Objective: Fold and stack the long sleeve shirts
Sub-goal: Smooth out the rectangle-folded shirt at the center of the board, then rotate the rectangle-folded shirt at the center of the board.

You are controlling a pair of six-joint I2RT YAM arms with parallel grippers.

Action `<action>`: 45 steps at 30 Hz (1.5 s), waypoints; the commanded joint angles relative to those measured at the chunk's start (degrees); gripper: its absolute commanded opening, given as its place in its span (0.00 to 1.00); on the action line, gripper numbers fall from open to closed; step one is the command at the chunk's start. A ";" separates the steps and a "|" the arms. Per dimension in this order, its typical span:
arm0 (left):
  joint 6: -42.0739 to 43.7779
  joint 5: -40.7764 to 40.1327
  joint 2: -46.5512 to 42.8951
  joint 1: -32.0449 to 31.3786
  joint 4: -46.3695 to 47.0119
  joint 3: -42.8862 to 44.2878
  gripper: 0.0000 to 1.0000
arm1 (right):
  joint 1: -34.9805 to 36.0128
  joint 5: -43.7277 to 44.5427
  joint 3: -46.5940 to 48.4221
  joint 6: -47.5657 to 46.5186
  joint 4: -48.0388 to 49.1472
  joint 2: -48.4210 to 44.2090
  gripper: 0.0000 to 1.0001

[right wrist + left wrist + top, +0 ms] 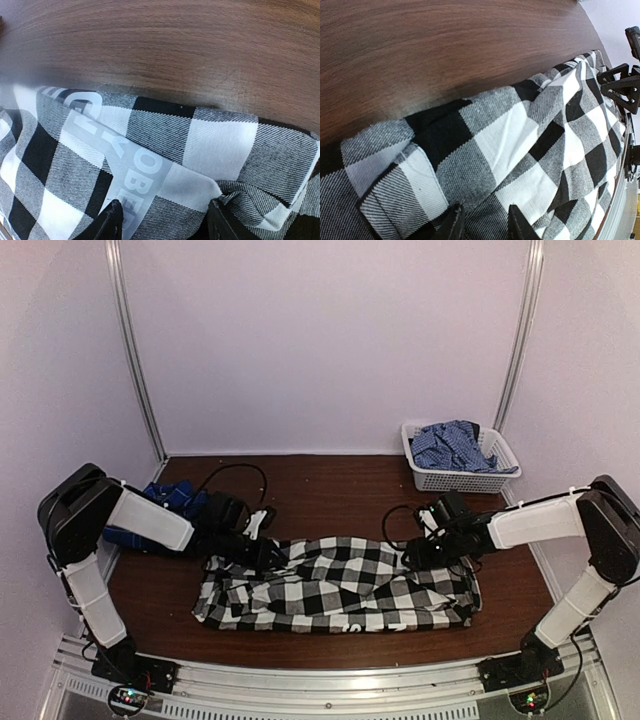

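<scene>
1. The black-and-white checked shirt (340,585) is lying spread flat along the near edge of the table (330,490), midway between its left and right edges.
2. The left gripper (266,548) is hovering low over the shirt's far left corner, its fingers standing apart with flat cloth showing between them.
3. The right gripper (418,550) is hanging over the far right corner, its fingers wide apart above the white lettering (127,165).
4. The dark blue plaid shirt (178,498) is sitting bunched at the table's left edge, behind the left arm.
5. A white basket (455,480) is standing in the far right corner, holding blue checked cloth (450,445).
</scene>
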 commanded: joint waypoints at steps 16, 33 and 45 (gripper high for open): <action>2.96 -15.10 2.32 -0.06 -2.97 9.82 0.52 | 0.57 6.80 -2.69 0.48 -4.88 -2.37 0.60; 0.50 -1.13 -3.04 0.02 11.97 -0.21 0.55 | 0.68 1.31 -4.38 0.21 -2.65 -11.89 0.60; -2.67 -7.11 -4.34 -1.18 7.60 -6.51 0.55 | 0.51 3.62 -3.50 0.71 -1.76 -3.02 0.60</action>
